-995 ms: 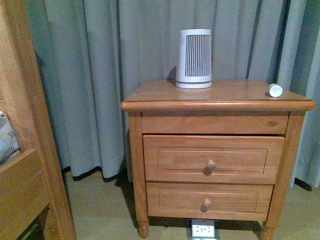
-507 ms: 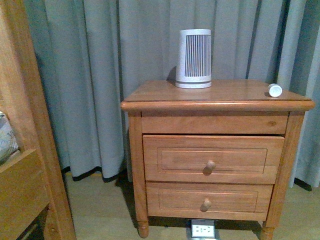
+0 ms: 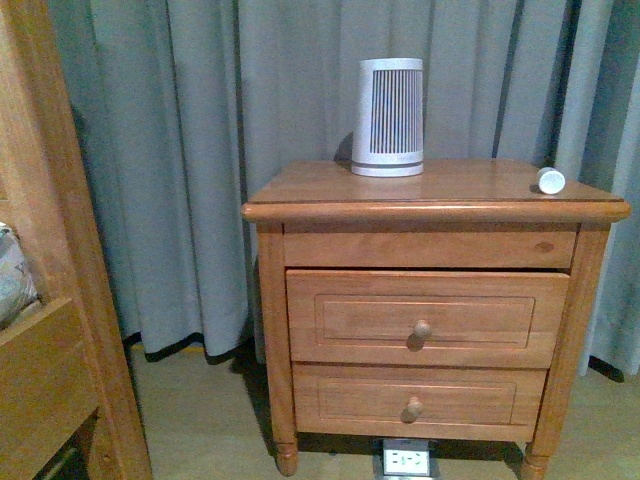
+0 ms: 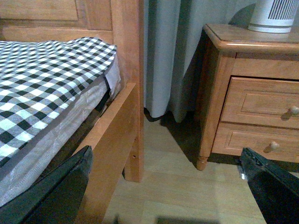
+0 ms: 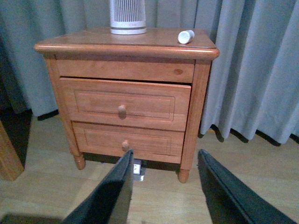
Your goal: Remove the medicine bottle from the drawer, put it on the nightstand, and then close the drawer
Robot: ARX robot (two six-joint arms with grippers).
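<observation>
The small white medicine bottle (image 3: 550,181) (image 5: 186,36) lies on its side at the right end of the nightstand (image 3: 440,192) (image 5: 93,41) top. The upper drawer (image 3: 426,317) (image 5: 125,103) sits almost flush, with its right side sticking out slightly. Neither arm shows in the front view. My right gripper (image 5: 164,186) is open and empty, well back from the nightstand and low over the floor. My left gripper (image 4: 168,186) is also open and empty, between the bed and the nightstand (image 4: 261,88).
A large white-and-grey ribbed cylinder (image 3: 387,117) stands at the back of the top. Grey curtains (image 3: 200,150) hang behind. A wooden bed frame (image 4: 126,84) with a checked mattress (image 4: 42,79) is on the left. A white socket (image 3: 405,461) lies under the nightstand.
</observation>
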